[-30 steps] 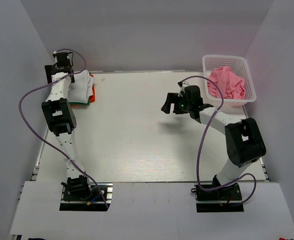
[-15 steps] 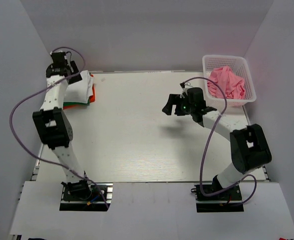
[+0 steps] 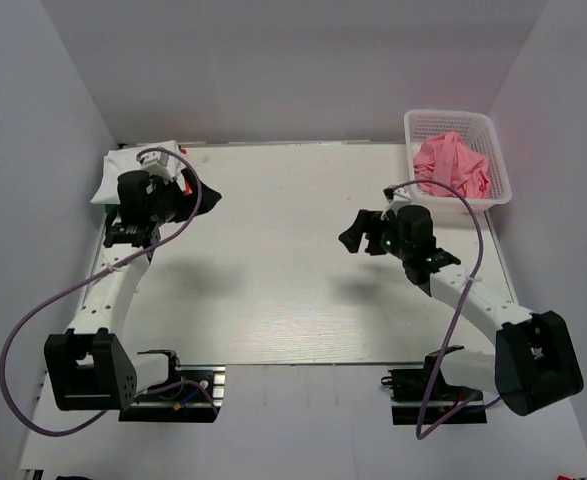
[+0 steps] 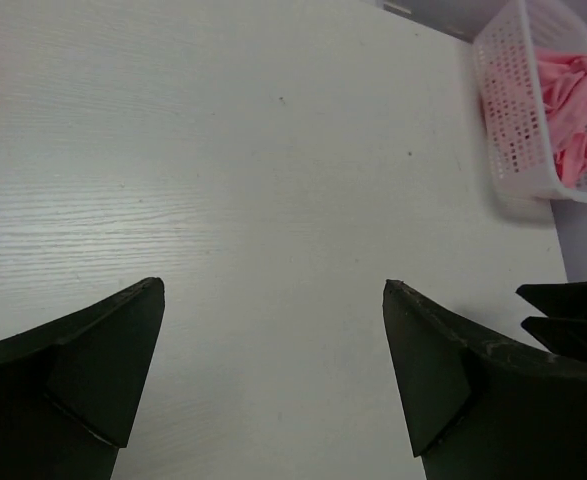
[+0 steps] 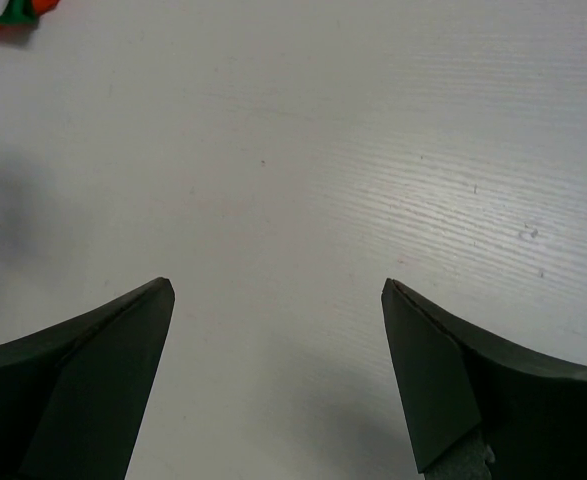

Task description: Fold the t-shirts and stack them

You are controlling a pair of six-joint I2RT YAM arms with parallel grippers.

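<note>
A folded stack with a white t-shirt [image 3: 123, 165] on top sits at the table's far left corner, partly hidden by my left arm. Its orange and green edge shows in the right wrist view [image 5: 3, 15]. A crumpled pink t-shirt [image 3: 451, 165] lies in the white basket [image 3: 493, 135] at the far right, and it also shows in the left wrist view [image 4: 573, 95]. My left gripper [image 3: 208, 198] is open and empty, just right of the stack, above bare table [image 4: 273, 290]. My right gripper [image 3: 353, 232] is open and empty over the table's middle right [image 5: 278, 285].
White walls close in the table on the left, back and right. The basket [image 4: 533, 110] stands against the right wall. Purple cables loop off both arms. The right gripper's dark fingers [image 4: 568, 310] show at the right edge of the left wrist view.
My left arm has drawn back from the far-left stack, and its gripper now points right over the table. My right arm has pulled nearer and slightly to the right. Both grippers stay empty.
</note>
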